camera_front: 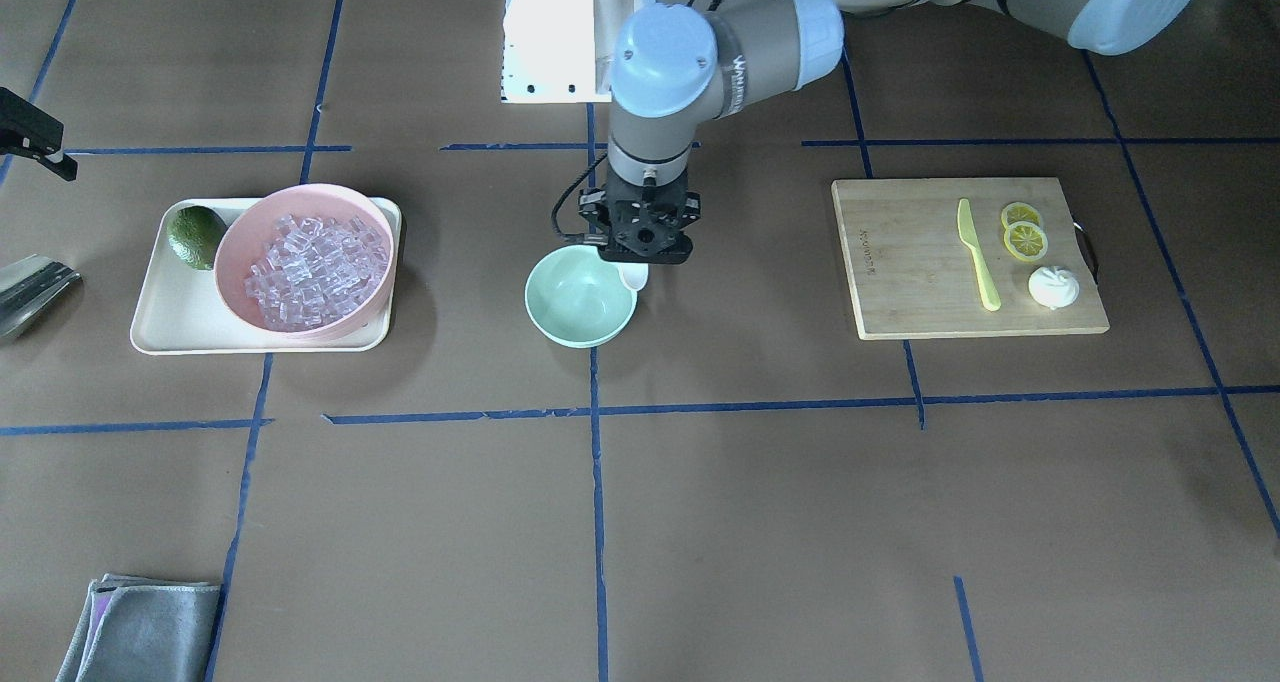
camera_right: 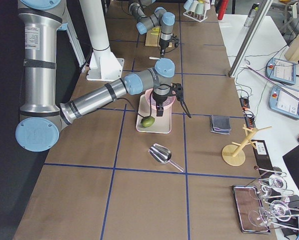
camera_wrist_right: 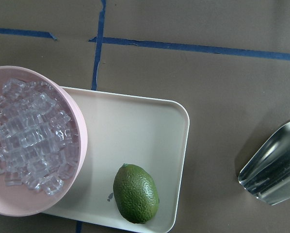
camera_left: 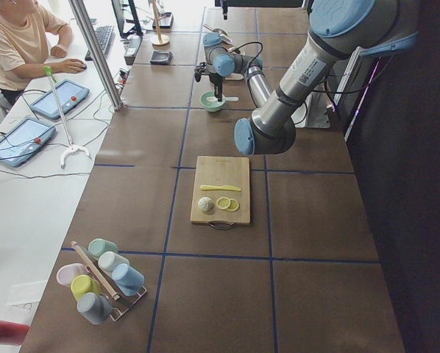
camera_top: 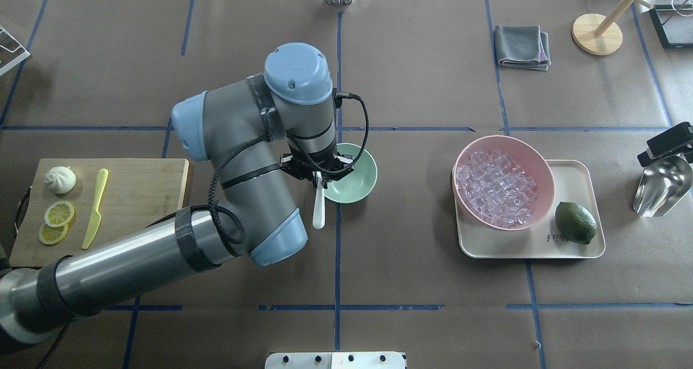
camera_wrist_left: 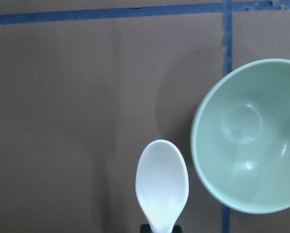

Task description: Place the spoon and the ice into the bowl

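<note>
My left gripper [camera_top: 319, 180] is shut on the white spoon [camera_top: 318, 209]. It holds the spoon by the handle. The scoop [camera_wrist_left: 162, 182] hangs just outside the rim of the mint-green bowl [camera_top: 354, 174], which has nothing in it and also shows in the left wrist view [camera_wrist_left: 249, 138]. Many clear ice cubes [camera_top: 495, 188] fill the pink bowl [camera_top: 536, 163] on the right. Only a black part of my right gripper [camera_top: 668, 142] shows, beyond that tray; it is open.
The pink bowl sits on a cream tray [camera_top: 574, 179] with a green lime [camera_top: 575, 223]. A metal scoop [camera_top: 660, 185] lies right of the tray. A cutting board [camera_top: 141, 196] at left holds a yellow-green knife [camera_top: 95, 208], lemon slices [camera_top: 58, 213] and a white bun [camera_top: 60, 179]. A grey cloth [camera_top: 522, 45] lies at the far side.
</note>
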